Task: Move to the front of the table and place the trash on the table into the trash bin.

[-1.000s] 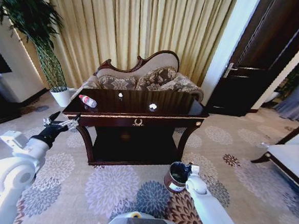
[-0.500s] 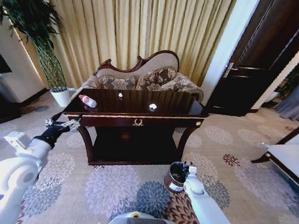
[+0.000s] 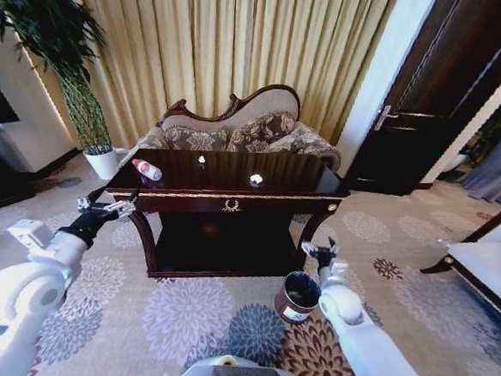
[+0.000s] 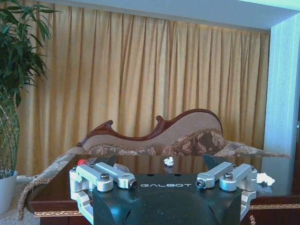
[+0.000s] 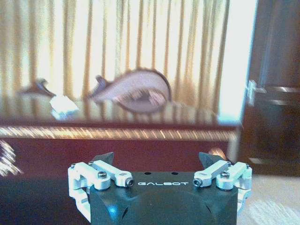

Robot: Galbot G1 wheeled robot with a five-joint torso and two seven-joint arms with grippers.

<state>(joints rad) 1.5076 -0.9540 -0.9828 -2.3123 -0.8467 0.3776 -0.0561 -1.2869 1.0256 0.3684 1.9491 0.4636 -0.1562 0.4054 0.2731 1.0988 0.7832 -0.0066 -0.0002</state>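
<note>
At far left, left gripper [image 3: 106, 205] raised beside the table [image 3: 232, 206] corner, fingers spread, nothing held. On the glossy top: bottle [image 3: 147, 170] lying near the left end, small wad [image 3: 202, 160] at the middle, larger wad [image 3: 256, 180] further right. Right of the front leg, right gripper [image 3: 320, 250] spread wide, just above the trash bin [image 3: 298, 297] on the carpet.

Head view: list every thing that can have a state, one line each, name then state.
left gripper: fingers open, empty, raised by the table's left end.
right gripper: fingers open, empty, above the trash bin.
plastic bottle: capped, lying on its side on the table.
trash bin: upright, open-topped, black liner in, on the carpet.
whitish wads: loose on the tabletop.
door: shut.
curtains: drawn.
</note>
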